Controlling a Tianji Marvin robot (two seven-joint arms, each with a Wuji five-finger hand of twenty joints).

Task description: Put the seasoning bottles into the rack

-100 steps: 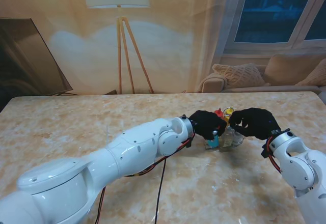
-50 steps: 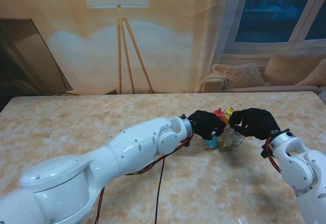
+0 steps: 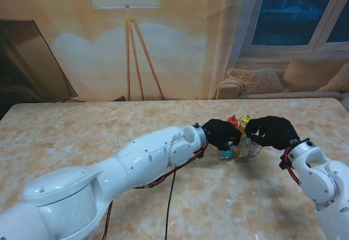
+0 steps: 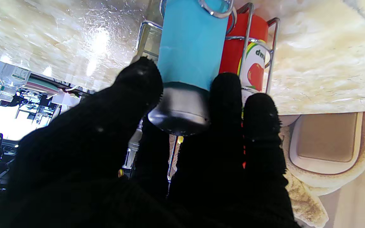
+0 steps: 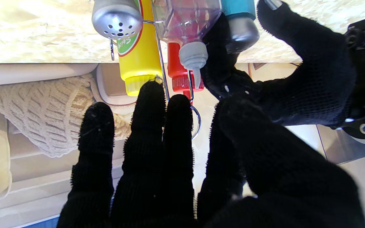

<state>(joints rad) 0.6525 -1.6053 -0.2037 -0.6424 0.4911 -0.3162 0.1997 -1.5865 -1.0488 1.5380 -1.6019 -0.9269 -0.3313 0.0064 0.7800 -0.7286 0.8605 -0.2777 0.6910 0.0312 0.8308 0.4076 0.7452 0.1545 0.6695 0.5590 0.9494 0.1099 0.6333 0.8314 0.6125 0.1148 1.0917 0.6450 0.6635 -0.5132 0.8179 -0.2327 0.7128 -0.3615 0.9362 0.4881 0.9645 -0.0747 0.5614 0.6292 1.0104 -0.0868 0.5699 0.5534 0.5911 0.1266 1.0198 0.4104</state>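
Little has shifted: the left robot hand stays clamped on the blue cylindrical bottle with a silver cap, now seated in the chrome wire rack right of centre frame, while the right robot hand hovers spread, holding nothing.

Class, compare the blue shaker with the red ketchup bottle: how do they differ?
The blue shaker has a silver metal cap; the red bottle has a red ribbed one. The left hand grips the shaker; nothing holds the red bottle. Both sit in the wire rack.

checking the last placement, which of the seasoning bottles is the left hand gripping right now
The blue bottle with the silver cap: the left hand pinches that cap between its fingertips. The red bottle and the yellow bottle stand in the wire rack with no fingers around them.
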